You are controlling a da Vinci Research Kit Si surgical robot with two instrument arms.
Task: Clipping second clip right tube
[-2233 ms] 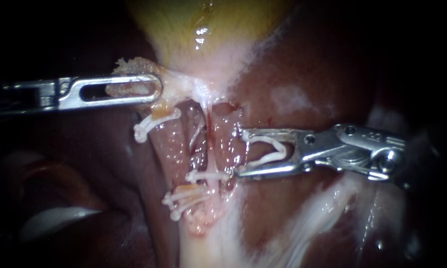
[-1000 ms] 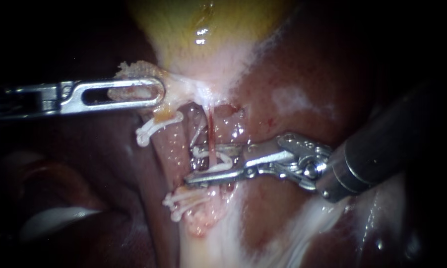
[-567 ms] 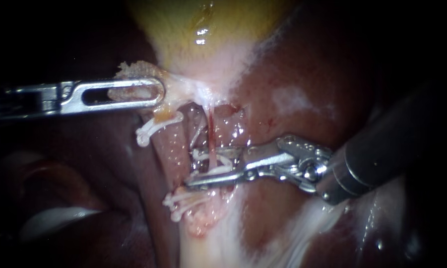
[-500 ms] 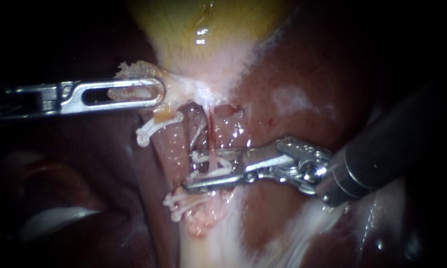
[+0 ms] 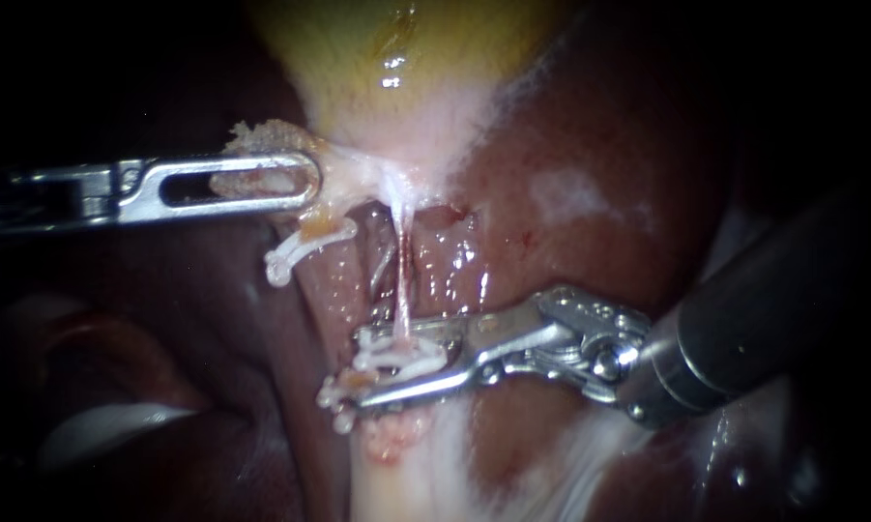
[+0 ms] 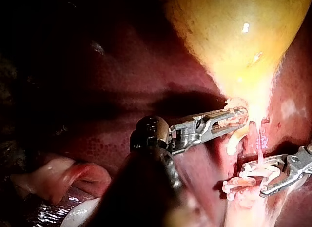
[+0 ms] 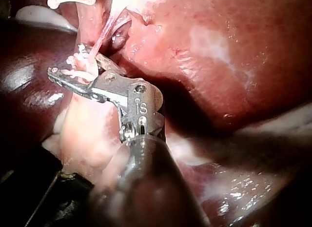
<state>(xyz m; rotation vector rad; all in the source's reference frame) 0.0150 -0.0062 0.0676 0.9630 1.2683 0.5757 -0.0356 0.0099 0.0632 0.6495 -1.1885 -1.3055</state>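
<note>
My left instrument is clenched on pale tissue at the lower left edge of the gallbladder. The thin right tube hangs straight below the gallbladder, and farther below it my right instrument grasps 1 white clip, set around that tube.

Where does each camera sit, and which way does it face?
Endoscope: close above, facing the gallbladder and liver; left instrument enters from the left, right instrument from the right.
Left wrist: on the left arm, looking along its own shaft toward the gallbladder.
Right wrist: on the right arm, looking along its shaft to jaws open around the clip.
Shared: endoscope and left wrist both show both instruments.
</note>
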